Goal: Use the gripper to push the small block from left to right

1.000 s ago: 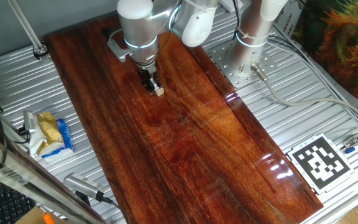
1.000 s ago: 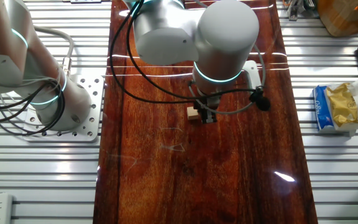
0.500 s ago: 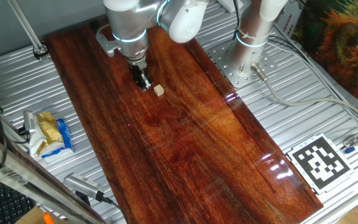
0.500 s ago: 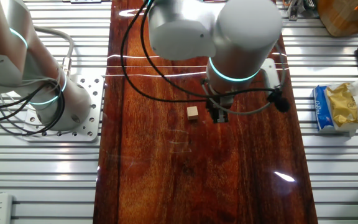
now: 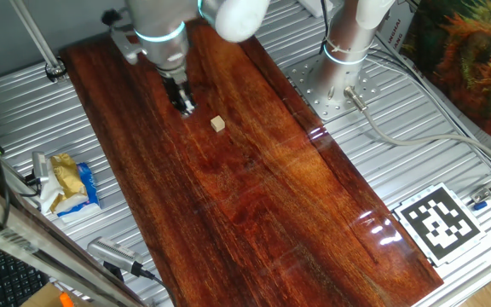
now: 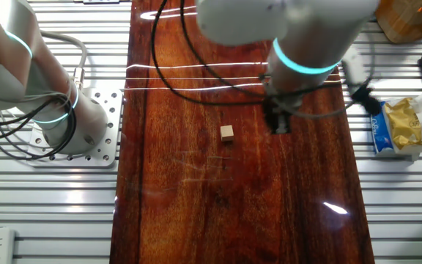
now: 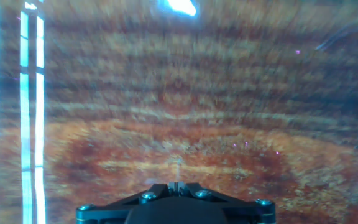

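1 small block [image 5: 219,124] sits alone on the dark wooden board [image 5: 254,196], nothing touching it. Gripper [image 5: 186,107] hangs well above the board at about 10 o'clock of the block in one fixed view; in the other fixed view the gripper [image 6: 278,125] is at 3 o'clock of the block [image 6: 227,133], clear gap between them. Fingers look drawn together into 1 narrow tip, holding nothing; the hand view is blurred and shows only board grain past the gripper base, no block in sight. Packet [image 5: 65,184] lies off the board on the ribbed metal table [image 5: 24,119], well apart. Risks, as judgement: the tip is about as wide as the block, so an off-centre contact could spin the block or let it slip past 1 side; a tip riding too high could tip it over; too low could scrape the board.
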Available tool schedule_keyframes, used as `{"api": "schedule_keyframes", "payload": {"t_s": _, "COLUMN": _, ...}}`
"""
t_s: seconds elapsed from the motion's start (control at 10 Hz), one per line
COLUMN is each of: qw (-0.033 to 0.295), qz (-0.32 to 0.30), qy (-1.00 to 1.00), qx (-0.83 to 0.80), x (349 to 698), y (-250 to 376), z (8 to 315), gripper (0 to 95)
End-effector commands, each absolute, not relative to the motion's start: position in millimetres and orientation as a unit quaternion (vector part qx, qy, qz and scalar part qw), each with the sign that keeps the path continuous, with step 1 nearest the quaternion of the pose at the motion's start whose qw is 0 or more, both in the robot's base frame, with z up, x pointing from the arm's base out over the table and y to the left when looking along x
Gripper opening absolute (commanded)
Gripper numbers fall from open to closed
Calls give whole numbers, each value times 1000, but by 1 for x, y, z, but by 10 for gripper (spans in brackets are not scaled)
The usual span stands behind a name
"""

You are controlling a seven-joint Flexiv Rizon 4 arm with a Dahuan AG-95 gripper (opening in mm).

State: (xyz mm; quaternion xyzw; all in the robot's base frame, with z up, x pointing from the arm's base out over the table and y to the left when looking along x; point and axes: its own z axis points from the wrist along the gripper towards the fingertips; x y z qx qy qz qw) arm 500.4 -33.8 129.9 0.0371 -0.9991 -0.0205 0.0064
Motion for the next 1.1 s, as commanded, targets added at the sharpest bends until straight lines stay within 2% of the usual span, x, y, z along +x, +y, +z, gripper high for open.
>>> {"api": "schedule_keyframes", "payload": {"t_s": 0.1, "qw": 9, "qz": -23, "qy": -999, "qx": 27, "x": 515, "y": -27, "z": 163, "gripper": 0}}
{"api": "schedule_keyframes", "payload": {"t_s": 0.5, "qw": 8, "qz": -23, "qy": -1000, "qx": 10, "x": 526, "y": -19, "z": 191, "gripper": 0}}
{"api": "schedule_keyframes", "payload": {"t_s": 1.1, "qw": 1, "qz": -22, "qy": -1000, "qx": 0, "x": 526, "y": -18, "z": 194, "gripper": 0}}
